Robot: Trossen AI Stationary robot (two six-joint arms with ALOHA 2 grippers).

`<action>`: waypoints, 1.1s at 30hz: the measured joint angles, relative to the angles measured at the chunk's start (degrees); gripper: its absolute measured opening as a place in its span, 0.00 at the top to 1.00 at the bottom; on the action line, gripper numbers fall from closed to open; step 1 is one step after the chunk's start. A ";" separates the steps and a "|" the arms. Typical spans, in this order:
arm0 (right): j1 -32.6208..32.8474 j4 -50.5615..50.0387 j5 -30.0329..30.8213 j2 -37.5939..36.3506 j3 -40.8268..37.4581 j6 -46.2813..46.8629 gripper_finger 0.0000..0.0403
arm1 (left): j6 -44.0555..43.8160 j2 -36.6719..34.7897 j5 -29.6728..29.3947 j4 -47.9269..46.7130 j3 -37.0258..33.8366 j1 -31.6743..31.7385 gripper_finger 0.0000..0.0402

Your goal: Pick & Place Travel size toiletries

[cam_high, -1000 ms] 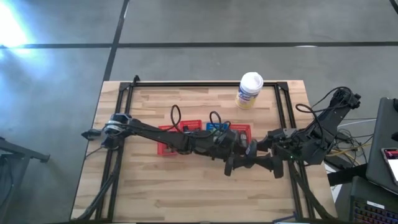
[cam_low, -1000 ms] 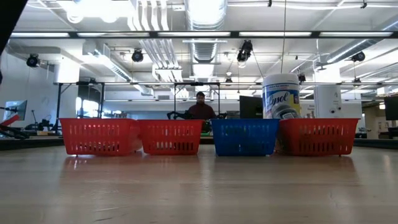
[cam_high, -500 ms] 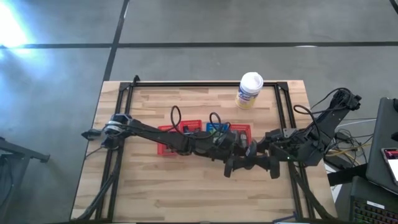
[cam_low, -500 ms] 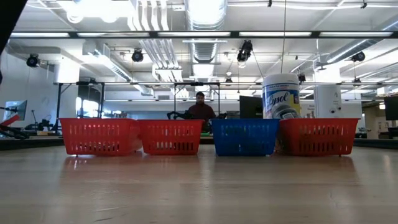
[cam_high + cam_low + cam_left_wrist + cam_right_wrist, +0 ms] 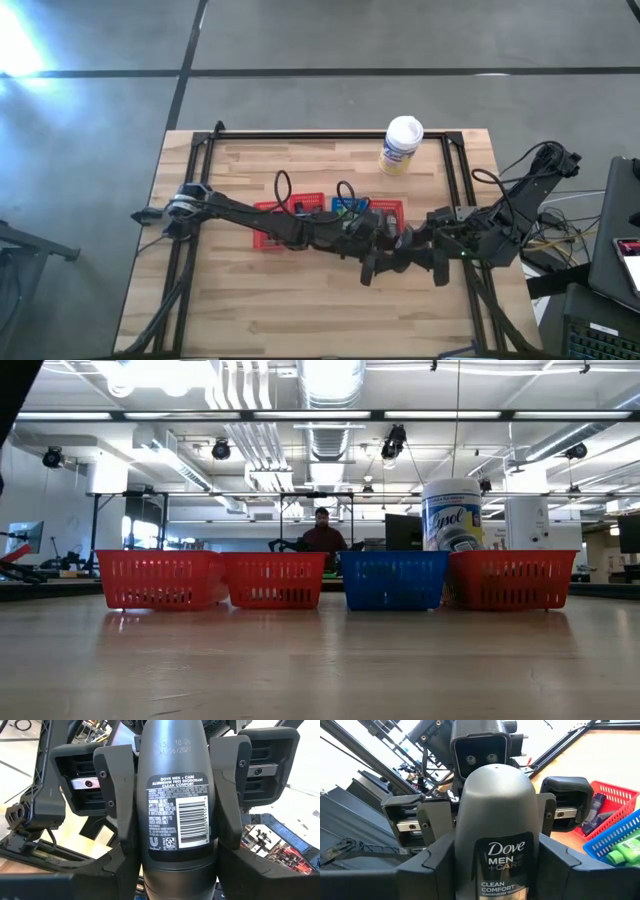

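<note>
L gripper (image 5: 388, 252) & R gripper (image 5: 412, 250) meet nose to nose above the table (image 5: 250, 310), w/ one deodorant stick (image 5: 177, 810) bridged between them. This looks like a mid-air handover. Each wrist cam shows its own two fingers snug on the stick's flanks, and the other gripper's fingers (image 5: 432, 822) pressed on the same sides further along. So both are pinching the deodorant and neither is spread clear of it. Prob reason for the double grip: the giver shouldn't let go until the taker has it firmly, or the stick drops.

The stick lies crosswise to both gripper axes, domed cap and base pointing at neither gripper. Held that way, the narrow sides sit against the finger pads and it can't roll.

Looks: dark grey oval body w/ a smooth rounded cap. White "Dove Men+Care Clean Comfort" print on one face. Barcode label & ingredients on the other.

Off to one side of the R gripper sit a red basket (image 5: 615, 800) holding dark tubes (image 5: 592, 817) and a blue basket (image 5: 620, 840) w/ green bottles (image 5: 622, 852). White tub (image 5: 402, 145) stands well beyond the grippers.
</note>
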 joint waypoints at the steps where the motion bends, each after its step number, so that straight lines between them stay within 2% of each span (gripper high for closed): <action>1: 0.02 -0.02 0.13 0.00 0.00 0.00 0.52 | 0.05 0.00 -0.03 -0.01 -0.01 0.00 0.45; 7: 0.00 -1.66 0.52 0.06 -0.01 0.30 0.50 | -0.07 0.00 -0.44 -1.78 0.01 -0.23 0.39; 12: 0.05 -7.18 2.61 -0.05 -0.07 2.83 0.51 | -1.14 -0.34 -0.22 -11.90 0.07 -1.08 0.38; 20: -1.03 -25.20 5.73 -0.33 -0.07 14.85 0.52 | -4.70 -0.45 -0.86 -24.91 0.07 -3.17 0.37; 23: -3.38 -35.04 5.26 -0.33 -0.07 18.50 0.52 | -4.78 -0.78 -2.18 -28.32 0.07 -3.92 0.38; 25: -6.09 -40.12 2.88 -0.33 -0.19 19.33 0.52 | -5.23 -1.43 -2.46 -31.57 0.07 -4.24 0.38; 28: -9.51 -42.87 0.31 -0.33 -0.59 12.55 0.52 | -5.63 -2.38 -2.94 -37.32 0.07 -4.28 0.38; 33: -13.68 -42.66 -3.66 1.42 -0.61 -13.13 0.51 | -5.74 -3.89 -4.62 -46.64 0.03 -4.89 0.38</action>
